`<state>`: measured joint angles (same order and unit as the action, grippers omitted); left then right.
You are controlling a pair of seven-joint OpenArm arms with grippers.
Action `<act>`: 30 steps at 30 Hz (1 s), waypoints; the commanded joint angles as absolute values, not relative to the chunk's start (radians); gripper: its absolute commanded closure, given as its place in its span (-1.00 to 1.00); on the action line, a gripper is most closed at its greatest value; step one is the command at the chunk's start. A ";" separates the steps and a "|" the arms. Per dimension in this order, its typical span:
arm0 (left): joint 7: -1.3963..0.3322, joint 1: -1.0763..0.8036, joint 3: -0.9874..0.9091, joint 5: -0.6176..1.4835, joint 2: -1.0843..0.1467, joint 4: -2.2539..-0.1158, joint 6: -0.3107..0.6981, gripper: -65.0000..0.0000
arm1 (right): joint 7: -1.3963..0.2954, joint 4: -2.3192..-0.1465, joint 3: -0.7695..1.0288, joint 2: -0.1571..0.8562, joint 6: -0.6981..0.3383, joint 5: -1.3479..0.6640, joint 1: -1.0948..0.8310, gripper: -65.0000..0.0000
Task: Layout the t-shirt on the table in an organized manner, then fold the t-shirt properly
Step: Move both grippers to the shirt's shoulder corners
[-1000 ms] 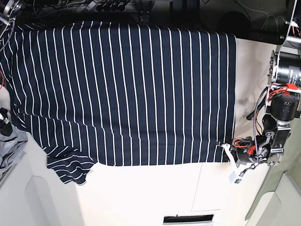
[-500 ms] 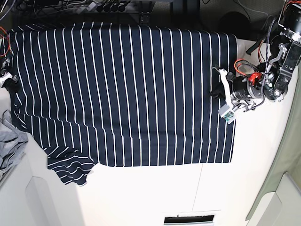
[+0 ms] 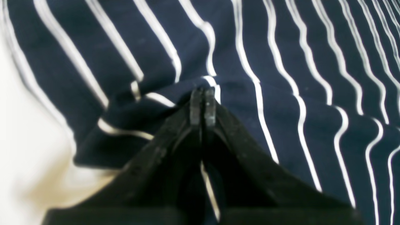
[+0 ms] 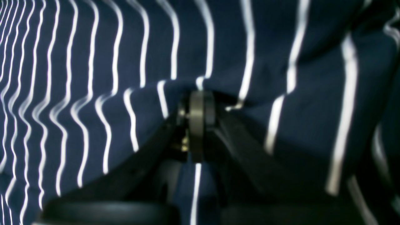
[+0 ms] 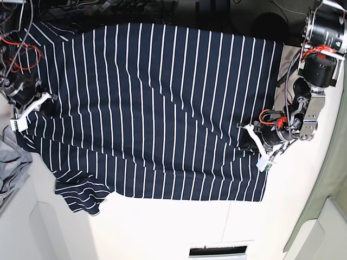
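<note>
While both grippers press into the navy striped t-shirt (image 5: pixel 157 108), each has its jaws closed with a fold of the fabric bunched right at the tips. Left gripper (image 3: pixel 203 115): tips together on a raised ridge of cloth, near the shirt's side edge; how much is pinched between them can't be told. Right gripper (image 4: pixel 201 118): same deal, tips together at a crease, dark gap under the fold just beside them; depth of the pinch hidden.

Around the tips, the knit looks soft and thin, matte, nearly black, with narrow white stripes that kink where they cross the ridges. From each gripper a ridge runs inward across the shirt, so the lower part sits rumpled rather than flat.

Further out, the shirt lies spread over the smooth white table (image 5: pixel 162 233), covering the middle and back of it. Its lower edge is fairly straight, except for a crumpled striped flap at the robot's right. Grey cloth (image 5: pixel 12 165) sits wrinkled beside the shirt at that same side. Black-and-white slotted rectangle (image 5: pixel 218 251) at the table's near edge, can't tell what it is.
</note>
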<state>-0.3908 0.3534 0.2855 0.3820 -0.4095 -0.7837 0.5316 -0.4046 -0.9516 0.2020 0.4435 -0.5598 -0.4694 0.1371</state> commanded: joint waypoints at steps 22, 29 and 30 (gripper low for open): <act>-0.670 0.520 0.287 0.670 -0.596 -0.890 0.642 0.83 | -0.684 -1.113 0.315 0.437 -0.538 -0.554 0.308 1.00; -0.825 0.250 0.227 0.920 -0.749 -1.146 0.698 0.39 | -0.775 -1.409 0.505 0.469 -0.545 -0.679 -0.002 1.00; -0.843 0.208 0.188 0.947 -0.756 -1.172 0.698 0.39 | -0.776 -1.425 0.529 0.471 -0.552 -0.691 -0.041 1.00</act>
<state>-0.8612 0.1791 0.1989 0.9325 -0.7288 -1.1576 0.6891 -0.7963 -1.4082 0.5190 0.4435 -0.5457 -0.6704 -0.0570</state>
